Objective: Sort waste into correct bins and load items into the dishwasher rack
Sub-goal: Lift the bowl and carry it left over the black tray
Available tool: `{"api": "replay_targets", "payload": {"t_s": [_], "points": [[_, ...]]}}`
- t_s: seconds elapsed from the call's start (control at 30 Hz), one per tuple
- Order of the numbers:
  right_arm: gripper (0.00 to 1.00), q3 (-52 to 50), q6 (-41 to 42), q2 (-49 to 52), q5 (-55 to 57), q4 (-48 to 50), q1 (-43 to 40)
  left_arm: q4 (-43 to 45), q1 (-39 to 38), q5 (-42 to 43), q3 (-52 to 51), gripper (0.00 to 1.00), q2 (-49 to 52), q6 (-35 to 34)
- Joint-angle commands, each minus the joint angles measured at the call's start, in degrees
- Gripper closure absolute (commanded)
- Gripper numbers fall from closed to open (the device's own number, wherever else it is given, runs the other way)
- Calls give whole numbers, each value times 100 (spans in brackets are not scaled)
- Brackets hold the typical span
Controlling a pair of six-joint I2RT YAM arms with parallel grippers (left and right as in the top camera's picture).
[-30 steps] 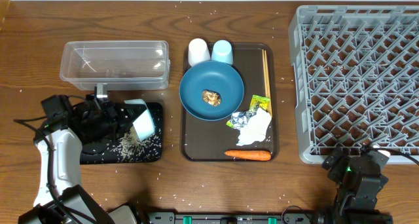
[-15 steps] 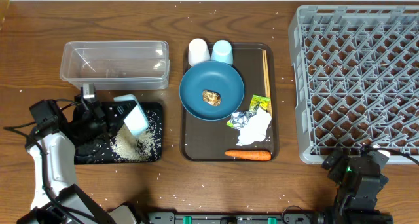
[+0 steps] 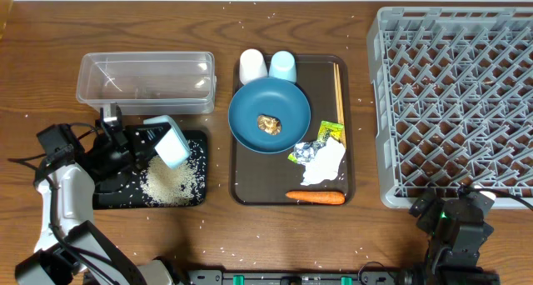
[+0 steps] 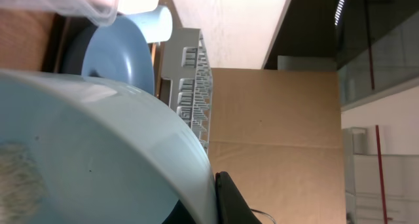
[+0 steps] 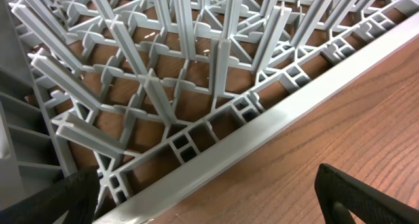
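Observation:
My left gripper (image 3: 143, 143) is shut on the rim of the white bowl with the pale-blue rim (image 3: 171, 141), which it holds tilted over the black tray (image 3: 112, 193). Loose white rice (image 3: 171, 183) lies heaped on that tray. In the left wrist view the bowl (image 4: 98, 152) fills the lower left of the frame, with one dark finger (image 4: 229, 198) against its rim. My right gripper (image 5: 209, 207) stands open over bare table at the front edge of the grey dishwasher rack (image 5: 196, 86), seen from overhead as a rack (image 3: 458, 102) at the right. The clear tub (image 3: 146, 81) sits behind the black tray.
The brown serving tray (image 3: 246, 189) holds the dark-blue plate (image 3: 250, 110) with a brown food lump (image 3: 268, 123), a white cup (image 3: 252, 66), a light-blue cup (image 3: 283, 66), chopsticks (image 3: 338, 89), packet (image 3: 331, 135), foil ball (image 3: 306, 152), napkin (image 3: 326, 164) and carrot (image 3: 315, 197). Stray rice grains dot the table.
The left gripper has drawn back to the left with the tilted bowl, and a larger heap of rice now lies on the black tray. The right arm has not moved.

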Motion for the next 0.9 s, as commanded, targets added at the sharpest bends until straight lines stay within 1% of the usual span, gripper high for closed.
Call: {"api": "replay_targets", "payload": {"t_s": [0.0, 0.07, 0.17, 0.23, 0.27, 0.33, 0.4, 0.5, 0.53, 0.57, 0.6, 0.63, 0.7, 0.8, 0.83, 0.87], "points": [[1, 66, -66, -9, 59, -13, -37, -37, 55, 199, -22, 94, 70, -417], [1, 66, -66, -9, 59, -13, -37, -146, 52, 197, -22, 94, 68, -507], [1, 66, -66, -9, 59, -13, -37, 203, 90, 195, -22, 94, 92, -466], [1, 66, -66, -9, 59, -13, -37, 0, 107, 199, -22, 94, 94, -846], [1, 66, -66, -9, 59, -13, -37, -170, 107, 199, -22, 94, 83, -894], [1, 66, -66, -9, 59, -13, -37, -133, 107, 190, -22, 94, 85, -809], [1, 66, -66, -9, 59, -13, -37, 243, 140, 149, -22, 94, 98, -723], [1, 66, -66, -9, 59, -13, -37, -7, 140, 201, -22, 94, 85, -903], [1, 66, -66, -9, 59, -15, -37, 166, 146, 146, -22, 94, 87, -800], [1, 66, -66, -9, 59, -15, -37, 485, 168, -74, -22, 94, 92, -798], [1, 66, -66, -9, 59, -15, -37, 612, 190, -258, -22, 94, 92, -813], [1, 66, -66, -9, 59, -15, -37, 581, 201, -232, -22, 94, 92, -938], [1, 66, -66, -9, 59, -15, -37, 573, 203, 212, -22, 94, 92, -1060], [1, 66, -66, -9, 59, -15, -37, 756, 212, -68, -22, 94, 92, -883], [1, 66, -66, -9, 59, -15, -37, 671, 210, -103, -22, 94, 92, -892], [1, 66, -66, -9, 59, -15, -37, 389, 208, 125, -22, 94, 90, -892]]}}
